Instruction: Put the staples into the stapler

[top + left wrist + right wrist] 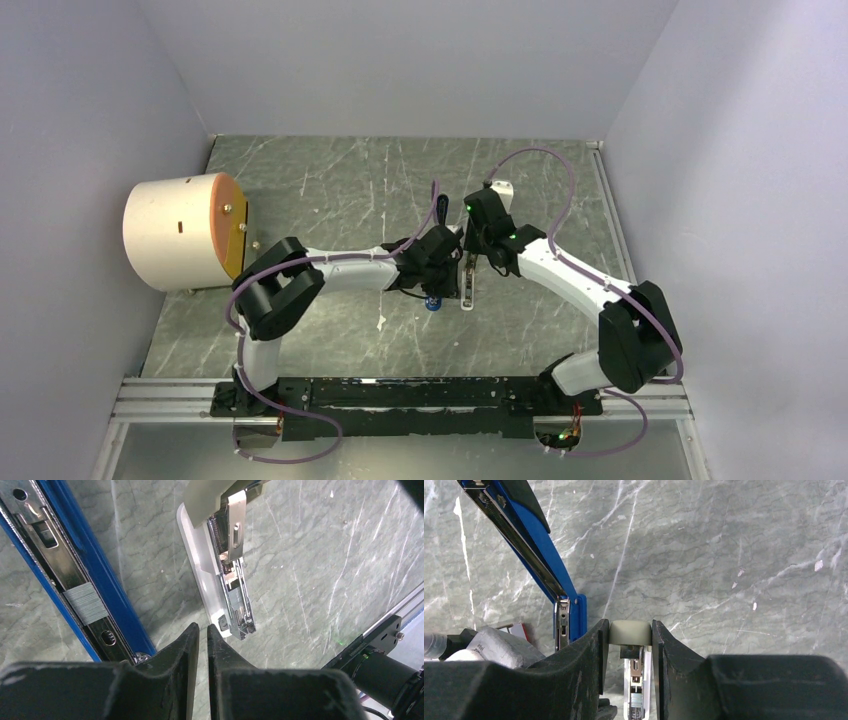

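**Staples seated in the opened stapler**

The staples (85, 603), a small grey ribbed block, sit in the metal channel of the blue stapler (102, 580), which is swung open at its hinge (the blue arm slants up in the right wrist view). Just beside it on the counter (325, 555) lies a second stapler, white and beige, opened (200, 570) with its metal track exposed. The right gripper (629, 630) pinches the second stapler's rounded end. The left gripper (203, 635) hangs near the second stapler's other end, its fingers almost pressed together and holding nothing.
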Controlling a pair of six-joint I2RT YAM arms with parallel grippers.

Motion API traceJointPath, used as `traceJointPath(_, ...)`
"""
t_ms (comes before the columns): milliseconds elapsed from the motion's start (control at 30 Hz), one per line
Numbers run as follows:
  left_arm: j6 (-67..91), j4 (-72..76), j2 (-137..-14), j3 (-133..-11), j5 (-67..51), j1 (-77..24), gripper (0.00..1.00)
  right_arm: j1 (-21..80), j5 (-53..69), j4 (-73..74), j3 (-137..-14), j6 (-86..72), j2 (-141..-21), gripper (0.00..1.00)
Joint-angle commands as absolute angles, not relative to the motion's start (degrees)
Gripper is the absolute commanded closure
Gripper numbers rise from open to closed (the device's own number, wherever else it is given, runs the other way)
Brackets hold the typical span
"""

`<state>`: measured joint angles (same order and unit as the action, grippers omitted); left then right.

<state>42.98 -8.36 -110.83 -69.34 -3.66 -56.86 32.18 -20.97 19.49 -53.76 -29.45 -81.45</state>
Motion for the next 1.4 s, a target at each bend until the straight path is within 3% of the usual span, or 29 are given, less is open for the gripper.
traceJointPath(0,44.39,-6.55,-111.91,-68.60,-3.94,-57.22,0.81,31.97,-19.43,20.63,-52.97,-31.27,-80.28,0.72)
traceJointPath(733,47.09,-0.44,-111.18,-64.86,-7.09,-57.15,0.82,31.90,-16.32,27.01,-51.96,-36.60,-77.11,0.71)
traceJointPath(1100,45.21,-2.72,-108.29,-65.24,-4.59,-57.22,0.72,31.91,-16.48,26.27,-51.25,-36.79,-77.28,0.71)
traceJointPath(1367,45.23,-3.36,-107.07,-65.85,-3.48,-57.24,0.73,31.90,-16.54,25.74,-50.64,-35.79,-76.46,0.71)
